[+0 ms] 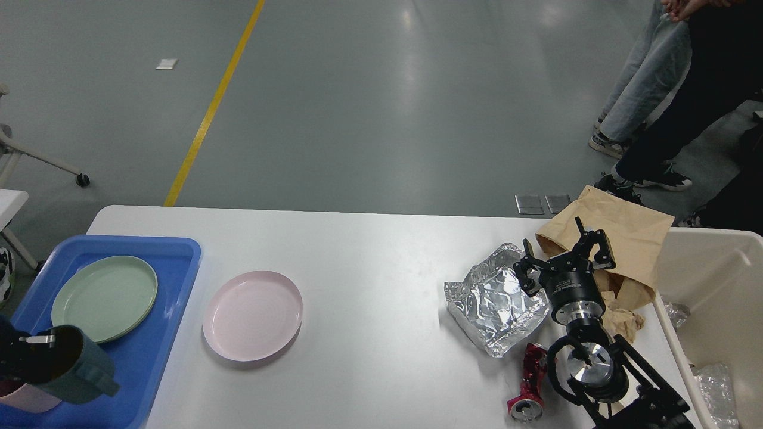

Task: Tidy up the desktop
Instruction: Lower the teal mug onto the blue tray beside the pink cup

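Desktop [369, 357]: pink plate [252, 314] (beside blue tray [173, 268]), foil [495, 304].

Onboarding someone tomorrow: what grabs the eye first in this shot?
The trash heap at the right end of the desktop: a crumpled foil bag, a brown paper bag and a crushed red can, with the right pincer open above them. At far left, the left pincer grips a dark teal mug over the blue tray, beside a green plate.
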